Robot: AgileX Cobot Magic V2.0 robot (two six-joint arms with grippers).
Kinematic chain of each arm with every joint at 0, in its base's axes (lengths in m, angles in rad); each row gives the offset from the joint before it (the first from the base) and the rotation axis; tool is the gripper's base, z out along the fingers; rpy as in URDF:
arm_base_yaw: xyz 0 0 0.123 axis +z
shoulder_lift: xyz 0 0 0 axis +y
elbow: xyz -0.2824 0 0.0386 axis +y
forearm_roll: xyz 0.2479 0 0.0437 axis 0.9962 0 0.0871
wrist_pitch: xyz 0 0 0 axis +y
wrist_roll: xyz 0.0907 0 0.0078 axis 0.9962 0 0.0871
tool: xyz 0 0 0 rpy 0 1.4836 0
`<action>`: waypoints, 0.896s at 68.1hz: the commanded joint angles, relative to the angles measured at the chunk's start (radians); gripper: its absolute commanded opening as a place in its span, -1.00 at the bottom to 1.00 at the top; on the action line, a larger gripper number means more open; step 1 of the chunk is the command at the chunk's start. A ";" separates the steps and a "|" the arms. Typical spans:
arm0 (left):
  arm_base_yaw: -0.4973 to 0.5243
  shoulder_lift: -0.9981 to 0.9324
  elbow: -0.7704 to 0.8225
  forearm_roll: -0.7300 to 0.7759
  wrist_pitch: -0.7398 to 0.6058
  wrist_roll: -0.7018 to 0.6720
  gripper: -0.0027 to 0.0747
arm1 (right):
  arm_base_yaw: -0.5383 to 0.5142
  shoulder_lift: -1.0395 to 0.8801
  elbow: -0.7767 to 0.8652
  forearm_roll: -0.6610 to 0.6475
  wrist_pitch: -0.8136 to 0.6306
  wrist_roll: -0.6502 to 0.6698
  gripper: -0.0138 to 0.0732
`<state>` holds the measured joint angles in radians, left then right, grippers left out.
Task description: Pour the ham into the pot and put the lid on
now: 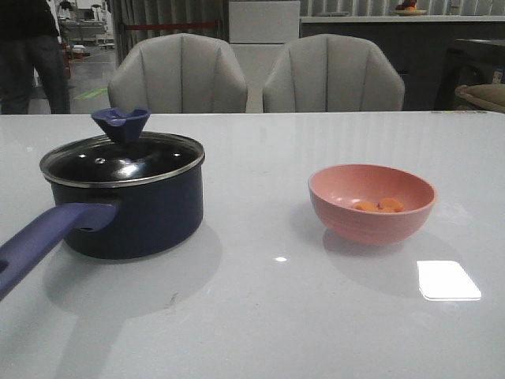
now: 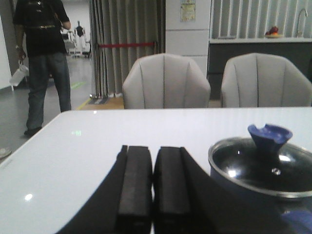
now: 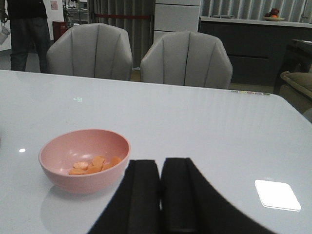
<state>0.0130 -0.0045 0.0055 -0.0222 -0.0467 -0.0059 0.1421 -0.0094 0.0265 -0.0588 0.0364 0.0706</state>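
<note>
Front view: lid (image 1: 122,158) covers pot (image 1: 130,209); ham (image 1: 379,205) in bowl (image 1: 371,202).

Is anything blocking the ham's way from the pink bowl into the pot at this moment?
Yes. The lid sits on the pot, closing its opening. The ham lies in the pink bowl, and only bare table separates bowl and pot.

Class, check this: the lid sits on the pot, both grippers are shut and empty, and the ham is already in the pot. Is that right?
Not quite. The ham lies in the pink bowl, not in the pot, as the front view shows. The rest holds: the lid sits on the pot, and the left gripper and right gripper are shut and empty.
</note>
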 commanded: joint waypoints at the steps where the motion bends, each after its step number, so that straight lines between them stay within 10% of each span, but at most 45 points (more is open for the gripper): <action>1: 0.003 -0.018 -0.009 -0.039 -0.145 -0.008 -0.64 | -0.006 -0.021 -0.005 -0.011 -0.084 -0.008 -0.33; 34: 0.003 0.226 -0.473 -0.055 0.378 -0.008 -0.64 | -0.006 -0.021 -0.005 -0.011 -0.084 -0.008 -0.33; 61: 0.003 0.308 -0.474 -0.055 0.342 -0.008 -0.61 | -0.006 -0.021 -0.005 -0.011 -0.084 -0.008 -0.33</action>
<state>0.0130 0.2836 -0.4362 -0.0672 0.3787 -0.0059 0.1421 -0.0094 0.0265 -0.0588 0.0364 0.0691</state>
